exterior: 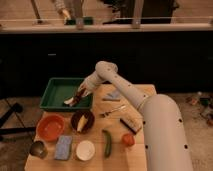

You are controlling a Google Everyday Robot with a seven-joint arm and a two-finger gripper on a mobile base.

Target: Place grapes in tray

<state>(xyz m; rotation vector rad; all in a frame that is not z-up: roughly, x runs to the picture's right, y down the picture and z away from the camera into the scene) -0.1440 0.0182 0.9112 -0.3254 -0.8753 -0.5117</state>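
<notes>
Grapes [80,95], a small lumpy bunch of dark purple-red fruit, show as a dark mass at the tip of the robot's arm, over the near right part of the floor of the shallow rectangular green plastic tray [56,90]. The gripper [76,98] sits at that same spot, above the tray's floor; whether it grips the bunch or has let go I cannot tell. A pale shape lies just beside the dark mass at the tray's inner corner, too indistinct to name. On the wooden worktop [145,92] in front of the tray stand a round orange bowl [50,128], a dark bowl [82,120] with something pale in it, a small metal cup [38,148], a blue sponge [63,147], a white round lid or cup [85,149], a green cucumber-like vegetable [107,143], a round red-orange fruit [128,139] and some utensils. The main risk, as I judge it, is that a lumpy bunch may tumble on landing, and a low gripper could nudge the light tray as it withdraws.
</notes>
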